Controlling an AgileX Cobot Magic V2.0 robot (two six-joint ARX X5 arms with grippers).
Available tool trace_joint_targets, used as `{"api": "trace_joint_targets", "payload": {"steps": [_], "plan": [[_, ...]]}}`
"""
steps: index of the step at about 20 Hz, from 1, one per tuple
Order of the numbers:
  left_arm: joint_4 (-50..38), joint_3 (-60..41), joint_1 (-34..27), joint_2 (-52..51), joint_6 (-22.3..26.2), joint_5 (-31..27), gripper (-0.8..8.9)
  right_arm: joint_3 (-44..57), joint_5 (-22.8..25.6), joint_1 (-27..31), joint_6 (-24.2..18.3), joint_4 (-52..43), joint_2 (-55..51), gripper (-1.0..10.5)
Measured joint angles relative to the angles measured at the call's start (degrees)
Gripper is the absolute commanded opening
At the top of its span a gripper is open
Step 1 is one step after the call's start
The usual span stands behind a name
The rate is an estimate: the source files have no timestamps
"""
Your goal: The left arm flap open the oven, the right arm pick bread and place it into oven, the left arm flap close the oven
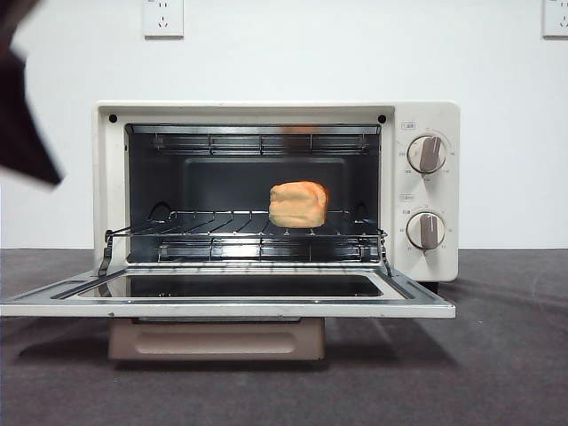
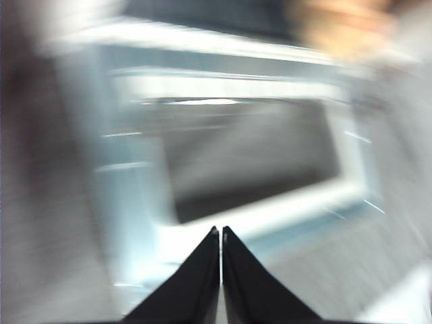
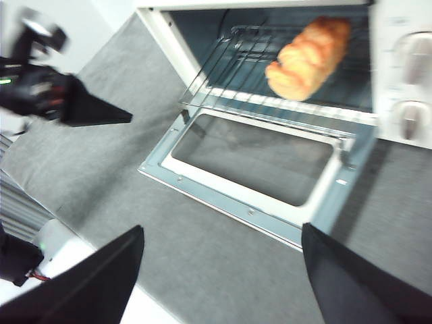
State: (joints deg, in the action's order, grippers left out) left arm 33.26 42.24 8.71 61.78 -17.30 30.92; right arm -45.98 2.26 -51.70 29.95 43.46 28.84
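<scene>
The cream-white oven [image 1: 426, 124] stands with its glass door [image 1: 226, 297] flapped down flat. The golden bread [image 1: 298, 204] sits on the wire rack [image 1: 222, 235] inside, toward the knob side; it also shows in the right wrist view [image 3: 309, 57]. My left gripper [image 2: 221, 233] is shut and empty, above the open door [image 2: 256, 216]; its view is blurred. It shows as a dark shape at the front view's upper left [image 1: 22, 133] and in the right wrist view [image 3: 94, 108]. My right gripper [image 3: 223, 243] is open and empty, back from the door [image 3: 250, 158].
Two round knobs [image 1: 427, 153] sit on the oven's right panel. The beige bar handle [image 1: 216, 339] hangs under the door's front edge. The table [image 1: 497, 355] is dark grey. Two wall sockets [image 1: 163, 18] are on the white wall behind.
</scene>
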Motion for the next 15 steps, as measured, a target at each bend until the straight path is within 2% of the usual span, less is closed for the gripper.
{"api": "trace_joint_targets", "payload": {"steps": [2,5,11,15], "plan": [[0.4,0.0,-4.7,5.3,0.0,0.1,0.08,0.0,1.2,0.0,-0.2,2.7,-3.3,3.7],[2.0,0.0,-7.3,10.9,0.0,0.1,0.08,0.0,2.9,0.0,-0.2,5.6,-5.9,3.7],[6.0,-0.9,-6.8,19.2,1.7,0.1,0.08,0.0,3.8,0.0,-0.3,5.7,-6.4,3.7],[6.0,-1.0,-5.2,20.5,2.1,0.2,0.08,0.0,3.8,0.0,-1.3,5.8,-6.4,3.7]]}}
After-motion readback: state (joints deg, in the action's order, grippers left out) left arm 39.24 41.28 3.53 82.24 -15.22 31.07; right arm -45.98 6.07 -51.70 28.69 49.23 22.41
